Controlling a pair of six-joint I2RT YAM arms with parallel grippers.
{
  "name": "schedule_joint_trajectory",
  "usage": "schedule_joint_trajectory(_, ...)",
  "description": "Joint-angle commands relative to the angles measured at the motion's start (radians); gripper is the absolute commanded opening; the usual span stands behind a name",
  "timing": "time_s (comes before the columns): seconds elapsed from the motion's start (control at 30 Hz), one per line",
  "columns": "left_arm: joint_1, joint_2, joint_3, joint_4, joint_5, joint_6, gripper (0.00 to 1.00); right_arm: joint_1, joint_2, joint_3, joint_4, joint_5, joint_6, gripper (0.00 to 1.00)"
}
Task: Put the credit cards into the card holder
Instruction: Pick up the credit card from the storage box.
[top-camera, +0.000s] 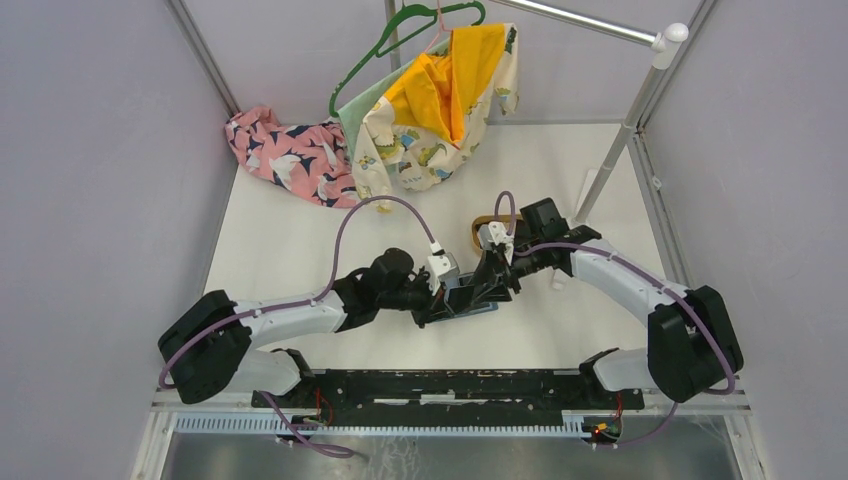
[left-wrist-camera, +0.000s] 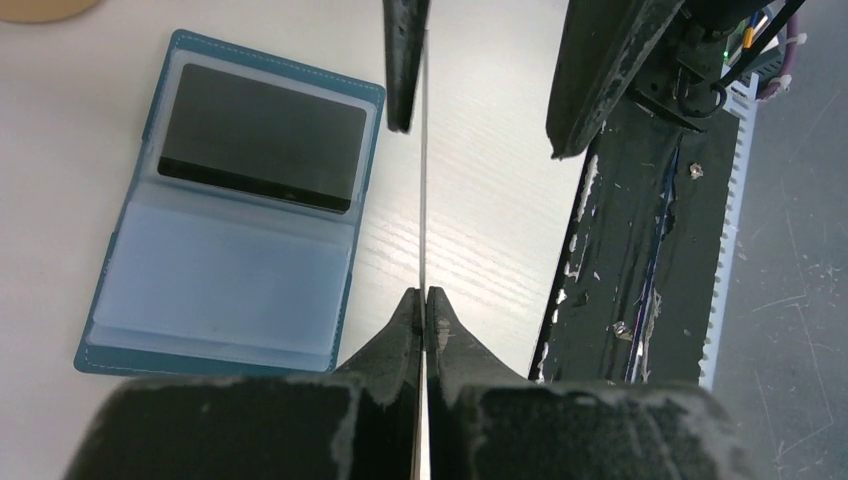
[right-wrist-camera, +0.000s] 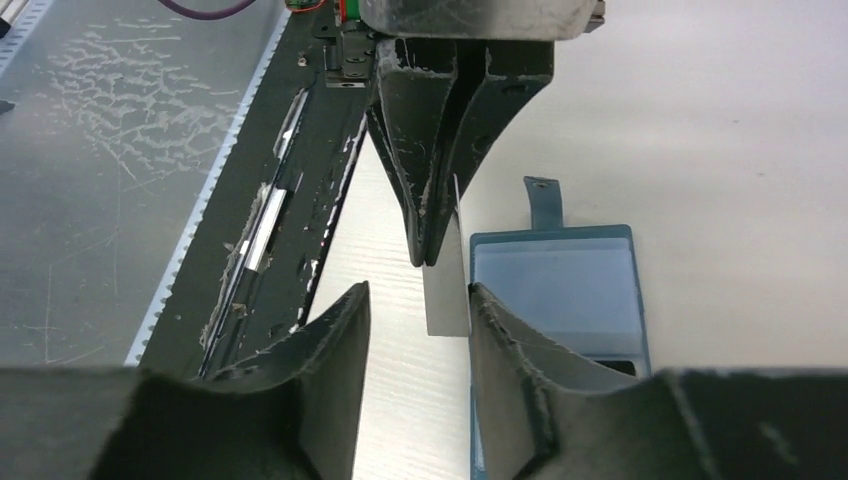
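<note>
Left gripper clamps a pale card edge-on beside the open holder (one dark card pocketed), right gripper parted around that card; I judge a mistimed handover could drop or skew it.

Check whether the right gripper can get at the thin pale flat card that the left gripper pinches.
Probably yes. The right gripper stands open astride the free end of the thin pale card, and the shut left gripper pinches only its other end.
</note>
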Motion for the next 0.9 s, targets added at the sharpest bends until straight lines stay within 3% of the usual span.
schedule_joint_trajectory(0.0,-0.005,-0.014,0.045,0.001,0.002,0.058,0.02,0.035,0.026,0.003,0.05,-0.036,0.045,0.4)
schedule_joint_trajectory(0.1,-0.005,-0.016,0.042,0.003,-0.005,0.054,0.02,0.048,0.038,0.009,0.044,-0.021,0.047,0.19)
schedule_joint_trajectory(0.23,-0.005,-0.039,0.028,0.015,-0.046,0.039,0.05,0.05,0.039,0.027,0.026,0.008,0.048,0.01)
schedule_joint_trajectory(0.33,-0.005,-0.073,0.015,0.005,-0.118,0.016,0.21,0.048,0.026,0.025,0.05,0.03,0.097,0.0)
schedule_joint_trajectory(0.53,-0.003,-0.229,-0.074,-0.003,-0.374,-0.123,0.59,-0.026,0.011,-0.031,0.212,0.111,0.377,0.0)
schedule_joint_trajectory(0.67,-0.002,-0.414,-0.174,-0.005,-0.581,-0.309,0.98,-0.091,0.038,-0.048,0.257,0.125,0.518,0.0)
schedule_joint_trajectory(0.77,0.003,-0.514,-0.229,-0.035,-0.603,-0.421,1.0,-0.11,0.054,-0.073,0.315,0.142,0.615,0.0)
schedule_joint_trajectory(0.87,0.006,-0.511,-0.23,-0.126,-0.645,-0.544,0.98,-0.111,0.079,-0.074,0.334,0.138,0.637,0.0)
